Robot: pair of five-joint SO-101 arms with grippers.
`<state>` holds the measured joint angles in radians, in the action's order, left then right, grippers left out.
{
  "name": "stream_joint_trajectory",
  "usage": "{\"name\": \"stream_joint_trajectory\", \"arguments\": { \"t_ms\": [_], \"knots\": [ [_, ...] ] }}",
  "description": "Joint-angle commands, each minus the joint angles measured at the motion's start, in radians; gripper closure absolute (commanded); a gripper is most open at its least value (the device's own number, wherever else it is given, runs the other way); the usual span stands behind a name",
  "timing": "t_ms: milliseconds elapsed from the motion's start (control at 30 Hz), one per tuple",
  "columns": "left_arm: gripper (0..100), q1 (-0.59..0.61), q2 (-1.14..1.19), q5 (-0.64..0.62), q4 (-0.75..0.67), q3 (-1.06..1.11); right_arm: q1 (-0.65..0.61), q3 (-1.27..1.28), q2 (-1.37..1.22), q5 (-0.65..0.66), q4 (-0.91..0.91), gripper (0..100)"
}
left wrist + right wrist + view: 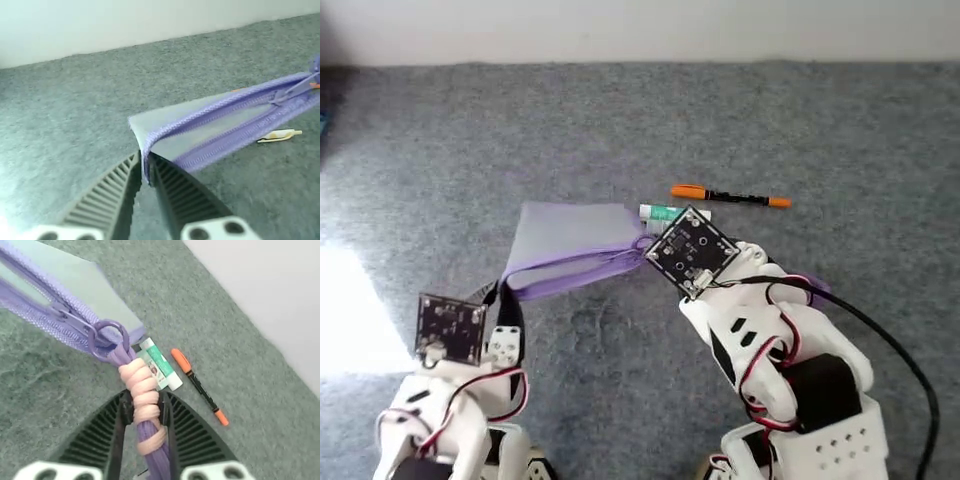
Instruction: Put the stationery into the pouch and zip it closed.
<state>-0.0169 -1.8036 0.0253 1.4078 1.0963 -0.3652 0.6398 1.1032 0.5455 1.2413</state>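
Note:
A lilac pouch (pixel 565 247) lies on the grey carpet, stretched between the two arms, its zipper partly open. My left gripper (pixel 144 172) is shut on the pouch (pixel 210 130) at its near corner. My right gripper (pixel 144 407) is shut on the zipper's pull cord (pixel 142 390), a purple strap wrapped in pink cord tied to the slider ring (pixel 107 335). A green-and-white glue stick (pixel 160 371) and an orange-capped pen (pixel 200 387) lie on the carpet just past the pouch's zipper end, also in the high view as glue stick (pixel 660 211) and pen (pixel 730 197).
Grey carpet (pixel 440 140) covers the whole work area up to a white wall (pixel 620 30) at the back. A bright patch of light (pixel 350 310) falls on the left. A small pale object (pixel 279 134) lies on the near side of the pouch.

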Motion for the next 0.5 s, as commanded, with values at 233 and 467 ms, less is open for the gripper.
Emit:
{"name": "stream_joint_trajectory", "arguments": {
  "t_ms": [233, 467],
  "knots": [
    [99, 0.038, -0.012, 0.034, 0.155, -0.197, -0.025, -0.057, -0.005, -0.011, -0.031, 99.1],
    [98, 0.032, -0.012, 0.032, 0.141, -0.11, 0.002, -0.074, -0.005, -0.012, -0.028, 99.1]
  ]
}}
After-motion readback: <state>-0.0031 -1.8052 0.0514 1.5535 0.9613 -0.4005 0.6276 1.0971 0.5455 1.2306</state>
